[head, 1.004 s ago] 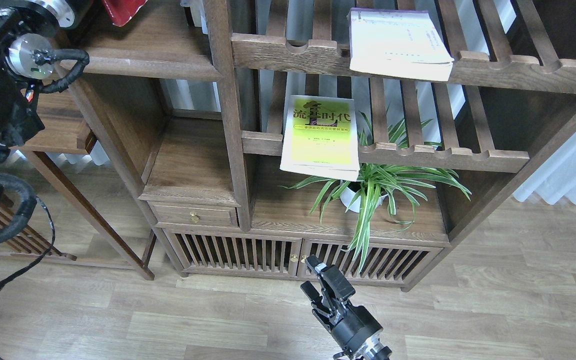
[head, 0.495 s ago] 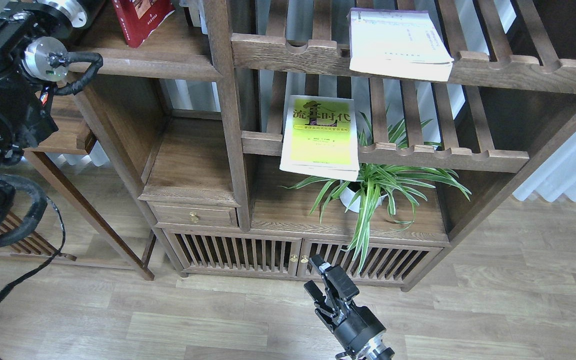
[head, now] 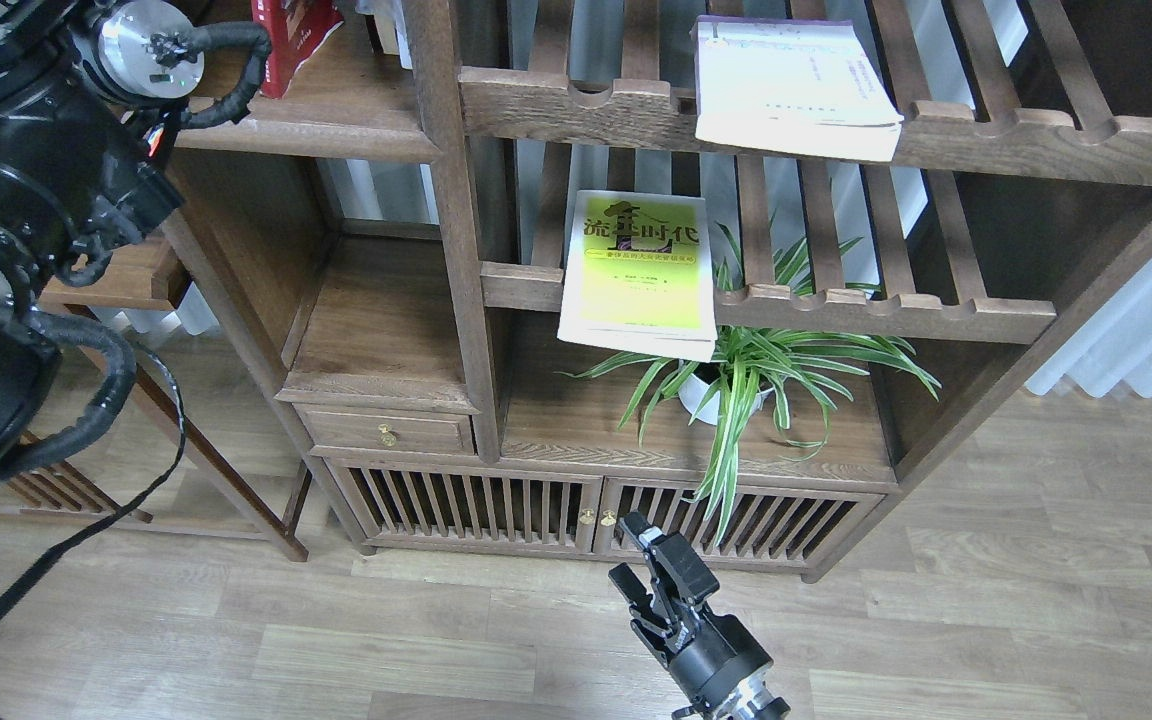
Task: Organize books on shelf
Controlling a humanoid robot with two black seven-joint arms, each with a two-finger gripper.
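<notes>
The dark red book [head: 294,40] stands at the top left on the shelf [head: 316,128], cut off by the view's top edge. The yellow-green book [head: 639,270] lies flat on the middle slatted rack, overhanging its front rail. On the upper slatted rack lies the white book [head: 791,85], also overhanging. My left arm [head: 56,160] rises along the left side to the red book, but its gripper is beyond the top edge. Low in the middle, over the floor, my right gripper [head: 638,552] stands open and empty, far below the books.
A potted spider plant [head: 736,370] sits under the yellow-green book. A brass-knobbed drawer [head: 391,432] and slatted cabinet doors [head: 476,510] fill the bookcase base. A small wooden side table [head: 126,280] stands at the left, behind my left arm.
My left arm has swung up and to the right. The red book has moved right along the shelf with it. The right gripper has barely shifted.
</notes>
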